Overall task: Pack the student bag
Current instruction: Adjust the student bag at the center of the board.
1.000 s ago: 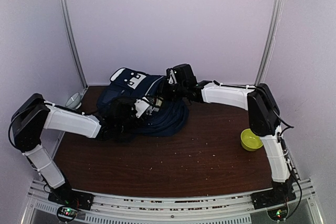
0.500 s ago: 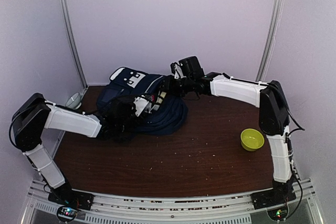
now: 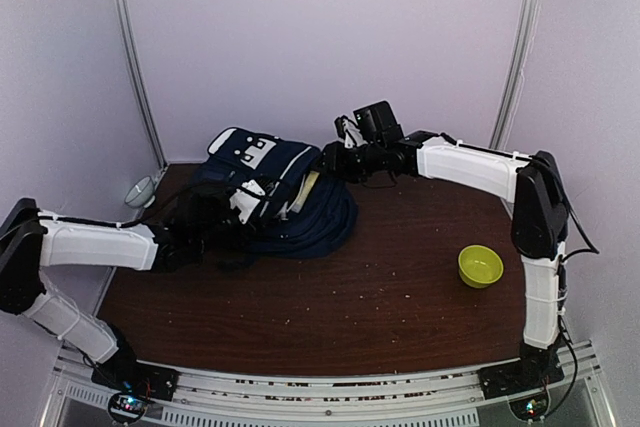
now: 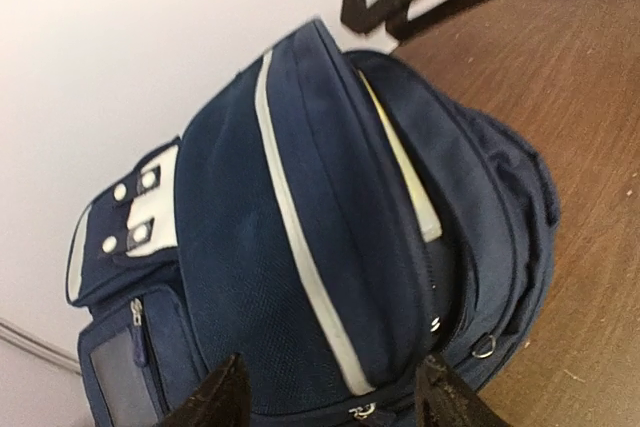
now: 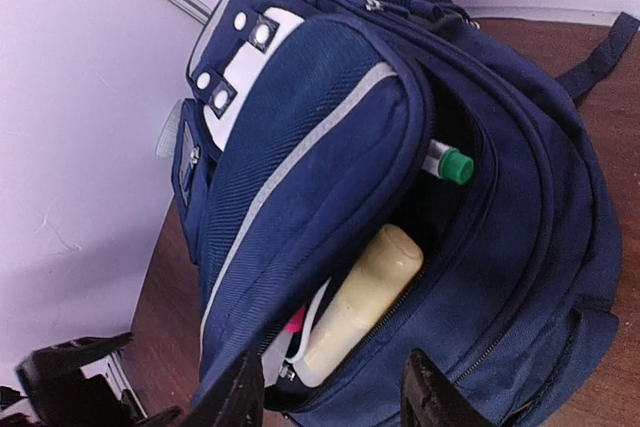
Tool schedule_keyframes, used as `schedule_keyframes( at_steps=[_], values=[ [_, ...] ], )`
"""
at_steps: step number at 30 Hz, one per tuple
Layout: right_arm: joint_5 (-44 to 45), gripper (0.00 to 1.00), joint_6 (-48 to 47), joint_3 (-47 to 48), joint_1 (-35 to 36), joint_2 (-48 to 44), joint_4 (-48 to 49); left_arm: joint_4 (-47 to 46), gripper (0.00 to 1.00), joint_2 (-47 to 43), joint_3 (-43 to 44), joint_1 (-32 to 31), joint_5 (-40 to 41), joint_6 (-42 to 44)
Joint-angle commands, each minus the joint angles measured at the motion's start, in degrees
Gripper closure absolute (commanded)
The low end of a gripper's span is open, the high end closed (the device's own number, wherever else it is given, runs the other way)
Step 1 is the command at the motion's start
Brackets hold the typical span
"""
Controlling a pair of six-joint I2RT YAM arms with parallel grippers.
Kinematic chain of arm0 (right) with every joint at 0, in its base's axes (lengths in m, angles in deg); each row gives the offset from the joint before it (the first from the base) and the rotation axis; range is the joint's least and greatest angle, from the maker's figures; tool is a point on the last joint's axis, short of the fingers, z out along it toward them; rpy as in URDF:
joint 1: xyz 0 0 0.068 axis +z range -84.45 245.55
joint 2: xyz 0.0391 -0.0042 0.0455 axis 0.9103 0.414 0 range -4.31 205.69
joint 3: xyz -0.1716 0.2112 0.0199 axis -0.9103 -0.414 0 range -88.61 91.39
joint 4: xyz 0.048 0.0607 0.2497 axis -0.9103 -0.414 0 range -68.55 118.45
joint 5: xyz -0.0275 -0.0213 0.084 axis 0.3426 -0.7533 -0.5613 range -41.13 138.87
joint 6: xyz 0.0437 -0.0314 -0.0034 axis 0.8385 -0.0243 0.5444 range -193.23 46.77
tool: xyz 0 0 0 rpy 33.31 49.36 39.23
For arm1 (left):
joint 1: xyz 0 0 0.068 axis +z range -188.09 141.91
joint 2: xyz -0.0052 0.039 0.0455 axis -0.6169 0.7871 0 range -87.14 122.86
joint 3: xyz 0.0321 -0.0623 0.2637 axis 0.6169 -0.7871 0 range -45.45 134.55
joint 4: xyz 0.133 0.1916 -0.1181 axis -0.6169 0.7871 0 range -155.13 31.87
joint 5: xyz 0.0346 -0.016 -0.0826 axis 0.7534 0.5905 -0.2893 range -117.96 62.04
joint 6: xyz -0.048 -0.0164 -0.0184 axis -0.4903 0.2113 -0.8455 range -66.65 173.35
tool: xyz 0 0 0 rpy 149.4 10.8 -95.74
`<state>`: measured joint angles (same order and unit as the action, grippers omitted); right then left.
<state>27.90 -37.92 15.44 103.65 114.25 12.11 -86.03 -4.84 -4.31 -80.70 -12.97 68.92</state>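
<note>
Matt woven cloth: student bag (image 5: 300, 147); dark grained wood: table (image 3: 400, 287).

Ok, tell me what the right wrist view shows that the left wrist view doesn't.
Only the right wrist: a green-capped marker and a cream tube inside the open student bag. Only the left wrist: a metal ring low on the bag's side. Both: the bag, its white patch and the brown table.

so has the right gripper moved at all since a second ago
Yes. In the top view the right gripper has pulled back from the student bag, shifting right toward the right-hand metal post.
</note>
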Motion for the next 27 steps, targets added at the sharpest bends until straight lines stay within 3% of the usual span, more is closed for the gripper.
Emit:
schedule_keyframes(
  at_steps=[1,4,8,12,17,20,23,27],
  values=[
    [0.4,0.52,-1.3,-3.3,-0.1,-2.9,-0.9,-1.0,0.39,-7.6,-1.7,0.7,-11.0,1.7],
    [0.7,0.52,-1.6,-4.3,-0.1,-2.9,-0.8,2.3,0.39,-10.4,-1.3,2.1,-13.0,-0.3],
    [0.7,0.53,-1.8,-4.3,-0.3,-3.0,-0.7,5.7,0.39,-11.4,0.8,9.4,-12.8,-12.7],
    [1.2,0.55,-2.5,-5.1,-0.4,-4.1,-0.5,10.4,0.19,-10.0,2.1,18.2,-11.0,-25.4],
    [3.8,0.66,-2.5,-3.5,-2.5,-3.9,0.4,12.4,0.03,-8.1,0.7,30.3,-12.6,-37.4],
    [5.3,0.72,-0.6,-1.6,-4.3,-1.7,3.1,8.9,0.02,-5.9,0.2,37.2,-17.7,-42.6],
    [5.6,0.73,1.9,1.7,-5.4,1.6,5.0,7.9,0.02,-2.4,2.2,40.2,-21.0,-43.8],
    [3.5,0.74,3.3,9.1,-5.8,7.6,4.5,7.7,0.11,4.5,6.2,42.8,-25.5,-45.3]
  ],
)
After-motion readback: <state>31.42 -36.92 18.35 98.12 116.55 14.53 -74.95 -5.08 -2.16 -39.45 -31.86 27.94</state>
